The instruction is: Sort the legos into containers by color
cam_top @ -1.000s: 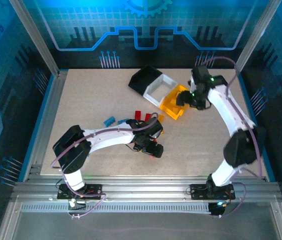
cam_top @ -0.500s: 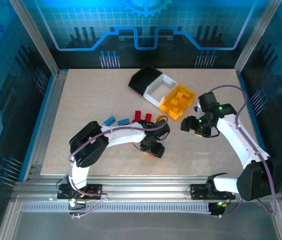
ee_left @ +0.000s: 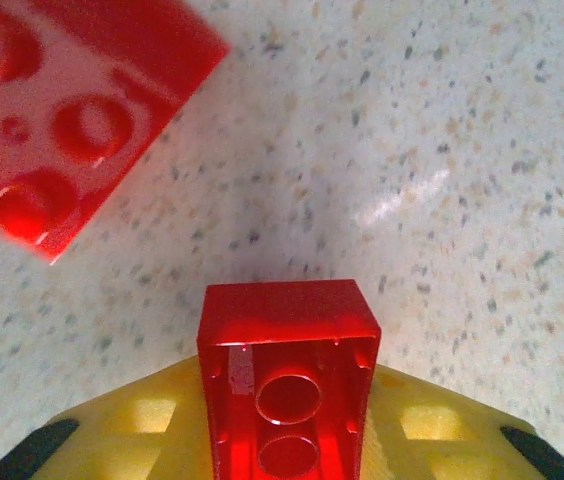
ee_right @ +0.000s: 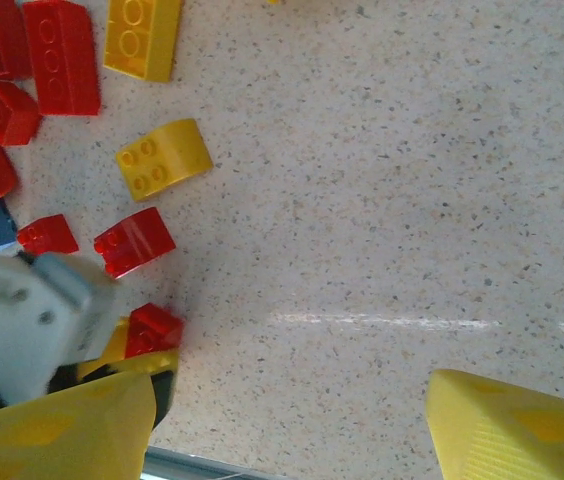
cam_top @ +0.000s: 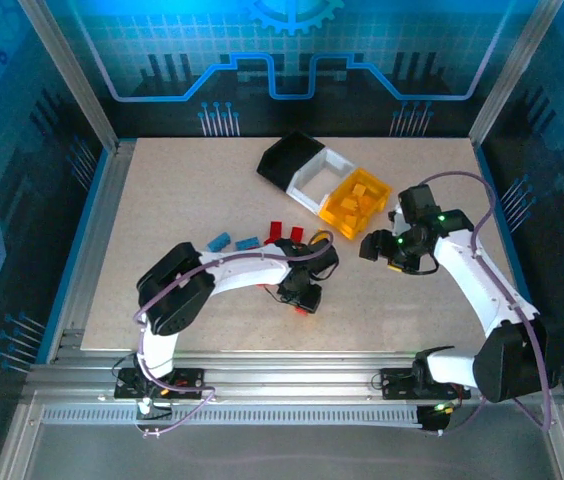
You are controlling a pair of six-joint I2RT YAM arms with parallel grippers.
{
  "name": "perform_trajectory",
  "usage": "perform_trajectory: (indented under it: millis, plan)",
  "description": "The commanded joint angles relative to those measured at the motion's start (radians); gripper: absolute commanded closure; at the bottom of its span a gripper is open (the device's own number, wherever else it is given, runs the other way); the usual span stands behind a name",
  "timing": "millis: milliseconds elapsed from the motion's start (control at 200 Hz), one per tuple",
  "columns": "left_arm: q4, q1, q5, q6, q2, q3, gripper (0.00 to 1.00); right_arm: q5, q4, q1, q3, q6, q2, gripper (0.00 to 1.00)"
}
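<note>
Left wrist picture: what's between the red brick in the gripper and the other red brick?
Just bare speckled table lies between the held red brick and the corner red brick, seen in the left wrist view.

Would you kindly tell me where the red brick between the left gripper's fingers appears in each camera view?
Top external: red brick at lower centre, at the tip of the left gripper.
Left wrist: red brick at bottom centre, between the yellow fingers.
Right wrist: red brick at lower left, beside a yellow finger.
Shared landmark: the left gripper closed on it.
</note>
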Motion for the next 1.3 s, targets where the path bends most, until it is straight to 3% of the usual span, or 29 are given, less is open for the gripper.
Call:
perform_trajectory:
  millis: [0, 190, 475, 655, 910, 1025, 1296]
  plan:
    - [-0.041, 0.073, 0.063, -0.062, -0.145, -0.005, 0.7, -0.031, 0.015, -0.038, -0.046, 0.005, 0.0, 0.27]
    - [0.012, 0.303, 0.239, -0.097, -0.177, 0.092, 0.69, -0.094, 0.097, -0.048, -0.162, 0.065, -0.034, 0.27]
    - [-0.049, 0.468, 0.317, -0.13, 0.18, 0.618, 0.69, -0.099, 0.116, -0.025, -0.242, 0.099, -0.088, 0.27]
    - [-0.085, 0.484, 0.328, -0.177, 0.419, 0.956, 0.69, -0.098, 0.074, -0.025, -0.203, 0.077, -0.094, 0.27]
    - [-0.012, 0.492, 0.326, -0.294, 0.659, 1.23, 0.65, -0.127, 0.059, -0.021, -0.149, 0.069, -0.058, 0.27]
    - [0.055, 0.489, 0.326, -0.349, 0.707, 1.248, 0.65, -0.128, 0.053, -0.021, -0.155, 0.069, -0.08, 0.27]
    - [0.065, 0.464, 0.289, -0.339, 0.745, 1.219, 0.63, -0.127, 0.02, -0.023, -0.163, 0.04, -0.089, 0.26]
